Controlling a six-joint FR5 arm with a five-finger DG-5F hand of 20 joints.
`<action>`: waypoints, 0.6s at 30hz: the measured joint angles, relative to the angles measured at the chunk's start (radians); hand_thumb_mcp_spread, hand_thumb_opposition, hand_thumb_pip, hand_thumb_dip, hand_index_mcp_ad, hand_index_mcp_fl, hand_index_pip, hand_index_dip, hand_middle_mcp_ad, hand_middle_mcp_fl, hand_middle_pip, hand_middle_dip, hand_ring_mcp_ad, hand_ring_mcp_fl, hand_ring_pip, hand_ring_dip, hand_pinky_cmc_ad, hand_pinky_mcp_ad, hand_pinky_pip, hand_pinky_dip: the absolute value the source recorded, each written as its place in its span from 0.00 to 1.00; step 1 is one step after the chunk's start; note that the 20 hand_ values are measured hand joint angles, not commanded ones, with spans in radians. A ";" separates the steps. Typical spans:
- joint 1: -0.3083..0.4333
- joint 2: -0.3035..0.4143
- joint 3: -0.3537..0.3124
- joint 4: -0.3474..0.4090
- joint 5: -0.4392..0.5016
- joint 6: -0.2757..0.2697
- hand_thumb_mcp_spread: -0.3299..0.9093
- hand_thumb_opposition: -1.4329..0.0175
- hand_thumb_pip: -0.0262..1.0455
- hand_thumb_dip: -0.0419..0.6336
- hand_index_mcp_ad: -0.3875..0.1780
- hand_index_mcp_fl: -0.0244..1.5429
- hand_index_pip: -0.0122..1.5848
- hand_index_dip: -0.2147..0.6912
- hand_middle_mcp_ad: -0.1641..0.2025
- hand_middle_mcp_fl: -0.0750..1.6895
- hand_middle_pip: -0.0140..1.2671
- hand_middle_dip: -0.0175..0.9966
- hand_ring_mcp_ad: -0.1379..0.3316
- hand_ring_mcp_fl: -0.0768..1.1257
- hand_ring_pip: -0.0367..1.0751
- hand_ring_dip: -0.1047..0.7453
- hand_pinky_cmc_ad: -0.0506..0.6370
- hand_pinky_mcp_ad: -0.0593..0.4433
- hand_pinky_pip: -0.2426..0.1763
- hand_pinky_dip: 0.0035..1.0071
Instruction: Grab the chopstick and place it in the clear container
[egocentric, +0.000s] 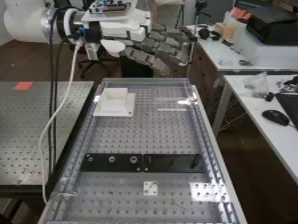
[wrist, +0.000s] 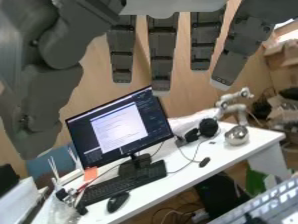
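hanging above the desk's (egocentric: 146, 135) far edge, the robot hand (egocentric: 148, 59) has its fingers straight and apart, holding nothing. can't confirm the chopstick; best guess is the pale strip (egocentric: 172, 109) near the far right corner, right of the white block (egocentric: 114, 103). if so, it's lower than the hand and toward the near end, long axis side to side, roughly in line with the fingers. can't pin down the clear container.

matt perforated metal table (egocentric: 25, 135); smooth white block (egocentric: 114, 103); wood wall (wrist: 193, 97)
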 joint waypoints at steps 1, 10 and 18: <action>-0.009 0.007 -0.003 0.004 -0.011 -0.036 0.51 0.50 0.36 0.19 0.44 0.18 0.02 0.64 0.66 0.17 0.08 0.42 0.74 0.09 0.11 0.44 0.70 0.68 0.31 0.68; -0.076 0.057 -0.016 0.004 -0.114 -0.237 0.48 0.51 0.36 0.14 0.44 0.12 0.04 0.60 0.69 0.12 0.10 0.36 0.74 0.08 0.11 0.36 0.72 0.68 0.30 0.55; -0.136 0.075 -0.013 -0.039 -0.223 -0.273 0.46 0.51 0.39 0.11 0.44 0.08 0.05 0.56 0.68 0.12 0.11 0.33 0.74 0.08 0.11 0.33 0.75 0.67 0.28 0.49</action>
